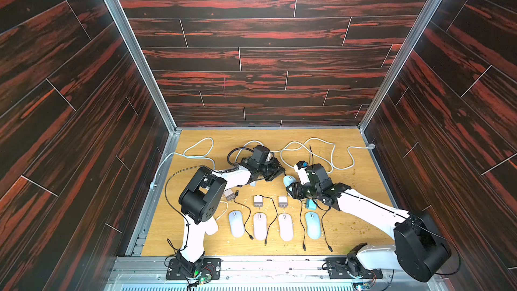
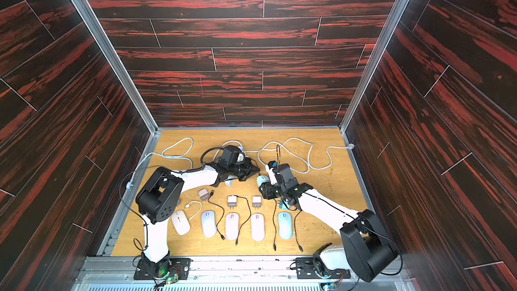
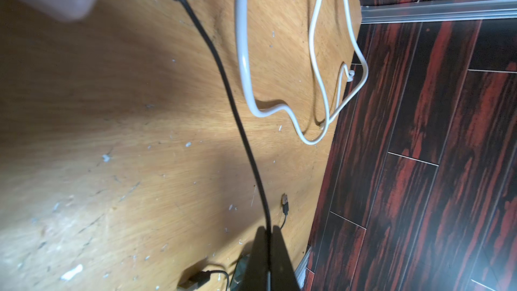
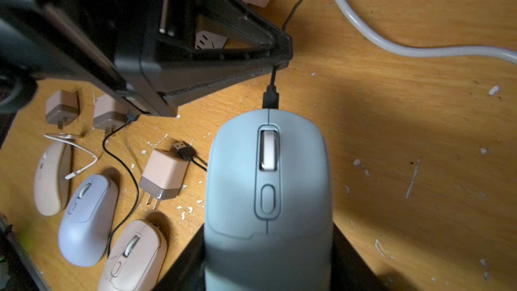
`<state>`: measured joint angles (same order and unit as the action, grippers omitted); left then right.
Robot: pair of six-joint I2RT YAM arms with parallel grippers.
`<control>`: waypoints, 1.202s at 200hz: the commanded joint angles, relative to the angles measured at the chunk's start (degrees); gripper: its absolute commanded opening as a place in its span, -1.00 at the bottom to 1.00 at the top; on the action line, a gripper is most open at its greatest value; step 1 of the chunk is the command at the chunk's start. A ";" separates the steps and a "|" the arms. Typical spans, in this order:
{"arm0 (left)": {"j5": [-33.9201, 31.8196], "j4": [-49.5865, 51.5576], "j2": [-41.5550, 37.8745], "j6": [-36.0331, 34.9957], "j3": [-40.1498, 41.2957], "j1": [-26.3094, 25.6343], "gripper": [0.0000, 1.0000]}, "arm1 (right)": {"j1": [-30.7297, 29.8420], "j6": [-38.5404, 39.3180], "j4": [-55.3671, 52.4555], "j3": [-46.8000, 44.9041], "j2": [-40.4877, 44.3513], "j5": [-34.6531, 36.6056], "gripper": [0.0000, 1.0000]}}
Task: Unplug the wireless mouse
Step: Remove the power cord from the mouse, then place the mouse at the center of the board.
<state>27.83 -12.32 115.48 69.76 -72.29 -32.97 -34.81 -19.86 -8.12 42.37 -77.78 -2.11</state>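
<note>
Blue mouse (image 4: 268, 191) sits clasped in the half-spread right gripper (image 1: 291, 188), its plug (image 4: 270, 99) seated, shown best from the right wrist. Left gripper (image 3: 265, 232), pinched tight on the black cable (image 3: 232, 102), reaches across the table (image 1: 361, 219) opposite.

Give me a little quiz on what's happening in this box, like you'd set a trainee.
1. True or false: the black cable is plugged into the blue-grey mouse.
2. What do the left jaws pinch? A white cable; B black cable; C charger.
3. Which jaws hold that mouse?

Key: 1 true; 2 B; 3 the right jaws.
</note>
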 commanded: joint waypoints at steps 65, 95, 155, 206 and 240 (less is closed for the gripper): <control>-9.88 -9.44 -0.05 0.87 -0.13 4.49 -1.00 | -7.00 2.65 -14.61 -2.97 3.30 -5.30 -0.36; -10.16 -9.85 -0.43 1.08 0.31 4.57 -1.00 | -7.17 -0.88 -13.63 -5.06 6.00 -3.41 -0.40; -9.87 -9.84 -0.70 1.03 0.49 4.67 -1.00 | -10.10 -1.45 -17.96 -3.65 5.95 -0.61 -0.48; -9.44 -9.24 -1.20 0.09 0.88 4.58 -1.00 | -10.03 -13.27 -23.77 -1.94 13.88 16.67 -0.54; -8.65 -7.02 -1.74 -1.99 1.52 4.49 -1.00 | -10.03 -30.90 -37.14 -0.71 12.41 26.97 -0.51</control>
<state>19.25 -20.60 115.57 70.00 -71.07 -28.67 -44.71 -35.73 -33.12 40.69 -64.51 14.52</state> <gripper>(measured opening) 0.059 0.590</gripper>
